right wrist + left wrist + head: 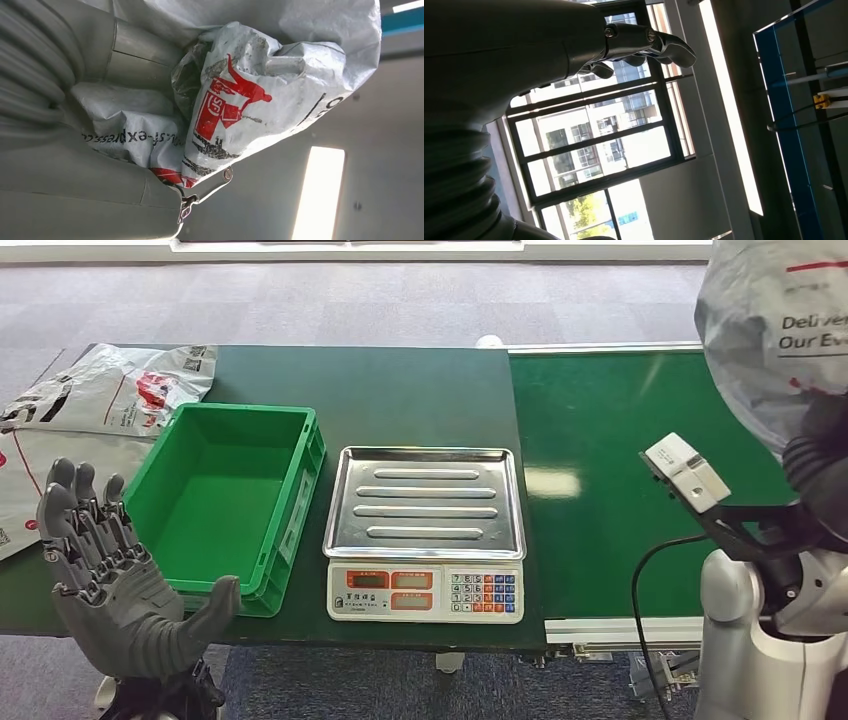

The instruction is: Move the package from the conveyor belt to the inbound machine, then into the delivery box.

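Holding the package (770, 330) up high, well above the conveyor belt (600, 440) and off to the belt side of the scale (425, 530), the right hand (75, 165) has its fingers clamped into the crumpled grey plastic; the right wrist view shows the bag bunched against the palm, red logo creased. Looks like a soft poly mailer: light, floppy, slick film, nothing stiff visible inside, though the contents can't be told. My guess is it will sag and slide, so the gathered wad of film is the sensible hold, not a flat face. It should drape over the scale's steel tray (425, 502) rather than sit square. The green delivery box (225, 500) sits just beside the scale, on the far side from the belt. The left hand (110, 580) hovers near the box's front corner, fingers (75, 505) spread apart, holding nothing. Other flat mailers (110, 385) lie on the counter (400, 390) beyond the box.
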`<action>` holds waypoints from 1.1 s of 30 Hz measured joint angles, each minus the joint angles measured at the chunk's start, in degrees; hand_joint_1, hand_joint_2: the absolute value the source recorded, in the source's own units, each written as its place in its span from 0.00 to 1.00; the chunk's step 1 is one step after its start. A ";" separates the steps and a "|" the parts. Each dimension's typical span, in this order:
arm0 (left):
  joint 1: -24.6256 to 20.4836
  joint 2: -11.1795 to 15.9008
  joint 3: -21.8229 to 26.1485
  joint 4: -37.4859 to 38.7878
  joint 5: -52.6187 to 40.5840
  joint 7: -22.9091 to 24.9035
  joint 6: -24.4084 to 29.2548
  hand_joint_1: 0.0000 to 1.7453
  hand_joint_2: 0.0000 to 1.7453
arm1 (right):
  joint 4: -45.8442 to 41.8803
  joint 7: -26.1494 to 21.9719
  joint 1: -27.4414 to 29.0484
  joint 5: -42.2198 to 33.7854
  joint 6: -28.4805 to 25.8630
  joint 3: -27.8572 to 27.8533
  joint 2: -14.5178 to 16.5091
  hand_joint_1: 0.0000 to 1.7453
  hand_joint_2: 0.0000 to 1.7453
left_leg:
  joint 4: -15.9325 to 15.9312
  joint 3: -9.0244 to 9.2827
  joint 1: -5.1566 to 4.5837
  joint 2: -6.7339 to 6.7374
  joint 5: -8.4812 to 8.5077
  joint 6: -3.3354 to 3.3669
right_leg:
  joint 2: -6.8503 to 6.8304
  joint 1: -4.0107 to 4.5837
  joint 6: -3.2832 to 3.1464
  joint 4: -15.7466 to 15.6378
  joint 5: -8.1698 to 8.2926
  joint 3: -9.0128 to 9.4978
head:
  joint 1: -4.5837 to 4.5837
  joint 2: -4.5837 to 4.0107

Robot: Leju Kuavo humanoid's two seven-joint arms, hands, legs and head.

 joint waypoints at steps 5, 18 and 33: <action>-0.36 -0.17 -0.39 0.97 0.68 0.00 0.61 0.00 1.00 | 3.84 0.51 -1.97 -0.55 0.22 2.53 2.95 1.00 1.00 | -0.01 0.05 0.01 0.03 0.01 -0.01 | 0.00 0.01 -0.01 0.00 0.02 0.05 | 0.00 0.00; -1.51 -0.29 -0.45 2.99 0.67 0.01 -1.84 0.00 1.00 | 39.09 -8.01 -11.22 -34.34 26.75 18.81 7.39 1.00 1.00 | -0.04 0.13 0.13 -0.10 0.15 -0.11 | -0.05 0.14 -0.09 0.02 0.09 0.14 | -0.01 0.00; -1.42 -0.15 -0.64 4.06 1.51 -0.02 -0.87 0.00 1.00 | 56.76 -17.50 -14.78 -39.15 32.92 27.74 10.21 1.00 1.00 | -0.03 0.07 0.15 -0.09 0.09 -0.14 | -0.01 0.15 -0.12 0.02 0.02 0.06 | 0.00 0.00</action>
